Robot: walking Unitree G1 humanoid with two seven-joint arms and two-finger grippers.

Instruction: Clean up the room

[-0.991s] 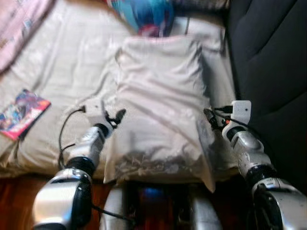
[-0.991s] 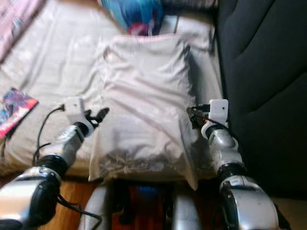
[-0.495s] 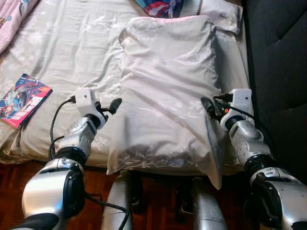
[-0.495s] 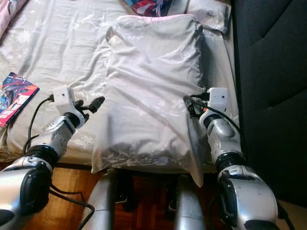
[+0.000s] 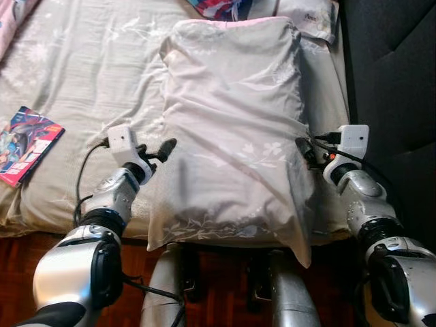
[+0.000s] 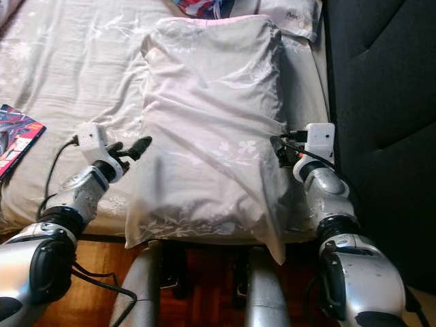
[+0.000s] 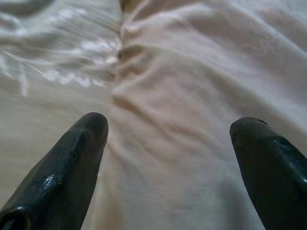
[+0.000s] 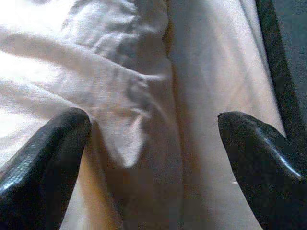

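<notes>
Pillow (image 5: 231,129) lies lengthwise on bed sheet (image 5: 82,75), near end overhanging the mattress edge. Left gripper (image 5: 162,149) at pillow's left side, right gripper (image 5: 304,151) at its right side, both spread, nothing pinched. Comic book (image 5: 26,143) well left of pillow; dark headboard (image 5: 395,88) right of it; colourful item (image 5: 221,8) just beyond pillow's far end.

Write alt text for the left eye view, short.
A large pale pillow lies on a floral bed sheet, flanked by the robot's left gripper and right gripper, one at each side edge. A colourful book lies near the bed's left edge; a dark headboard stands to the right.
</notes>
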